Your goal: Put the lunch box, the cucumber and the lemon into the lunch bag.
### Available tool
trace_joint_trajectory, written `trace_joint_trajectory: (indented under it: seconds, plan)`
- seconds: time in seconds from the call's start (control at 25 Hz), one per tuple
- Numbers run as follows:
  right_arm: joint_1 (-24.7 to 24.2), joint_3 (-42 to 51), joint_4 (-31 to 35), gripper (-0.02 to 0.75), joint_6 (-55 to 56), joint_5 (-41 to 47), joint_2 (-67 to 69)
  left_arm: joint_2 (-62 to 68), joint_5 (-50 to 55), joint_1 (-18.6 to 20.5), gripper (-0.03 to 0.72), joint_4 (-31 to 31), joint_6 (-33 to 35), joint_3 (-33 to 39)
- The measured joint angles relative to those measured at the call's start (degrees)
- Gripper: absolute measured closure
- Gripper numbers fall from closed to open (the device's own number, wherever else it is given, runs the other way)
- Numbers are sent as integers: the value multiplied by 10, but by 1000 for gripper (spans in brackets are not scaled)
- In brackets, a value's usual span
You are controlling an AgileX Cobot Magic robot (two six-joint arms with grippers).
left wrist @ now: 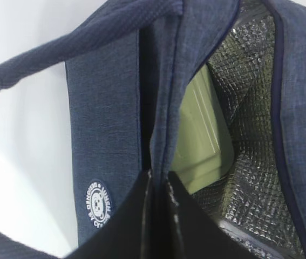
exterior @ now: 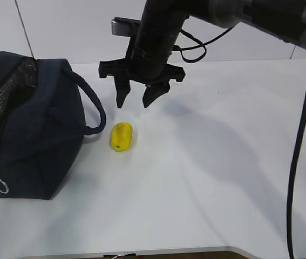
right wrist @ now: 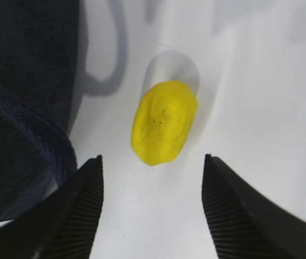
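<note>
The navy lunch bag (exterior: 28,129) stands at the left of the white table, its top open. My left gripper (left wrist: 161,181) is shut on the bag's rim (left wrist: 166,118) and holds it open. The lunch box (left wrist: 201,135), showing its sage-green lid, lies inside against the silver lining. The yellow lemon (exterior: 121,136) lies on the table just right of the bag's handle (exterior: 90,105). My right gripper (exterior: 135,100) is open and empty, hovering above and behind the lemon; in the right wrist view the lemon (right wrist: 163,123) lies just ahead of the open fingers (right wrist: 151,162). The cucumber is not in view.
A round metal ring pull (exterior: 0,185) hangs at the bag's lower front. A black cable (exterior: 298,145) runs down the right side. The table's front edge (exterior: 142,252) is near the bottom of the exterior view.
</note>
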Motion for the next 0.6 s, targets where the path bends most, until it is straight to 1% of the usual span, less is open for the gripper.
trace_joint_trajectory:
  seconds: [0.2,0.4,0.6]
  plan:
    - [2,0,19,274,24,-2,0,0,2,0,703,-10,0,0]
    - [2,0,28,223,49,-2,5,0,2,0,703,-11,0,0]
    - [2,0,30,207,60,-4,34,0,5,0,703,-15,0,0]
